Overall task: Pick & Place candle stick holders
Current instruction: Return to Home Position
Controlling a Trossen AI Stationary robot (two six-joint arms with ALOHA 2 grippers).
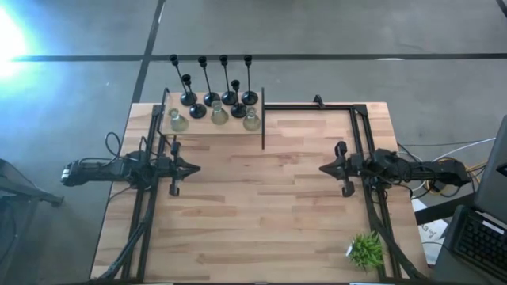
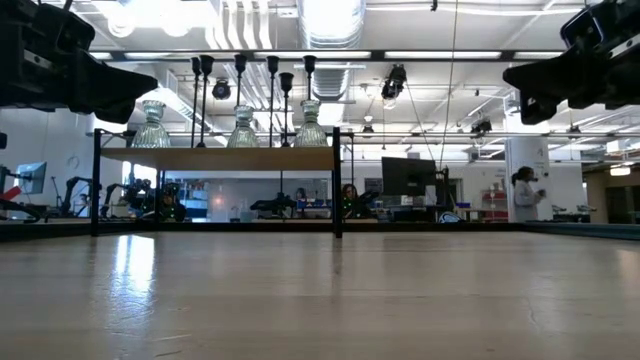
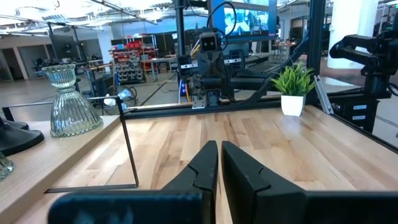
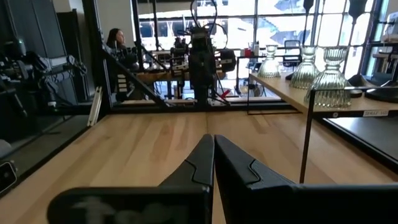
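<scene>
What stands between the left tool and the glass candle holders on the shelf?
Nothing visible. Only bare wooden table lies between the left tool, shut, and the raised shelf, where three glass candle holders stand nearer the arms than the black candle holders. The right tool waits shut across the table.

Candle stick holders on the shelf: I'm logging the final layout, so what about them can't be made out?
- Low view: the black holders' bases, hidden behind the glass holders and shelf.
- High view: whether neighbouring bases touch; too small.
- Left wrist view: one of the black holders, cut off by the edge.
</scene>
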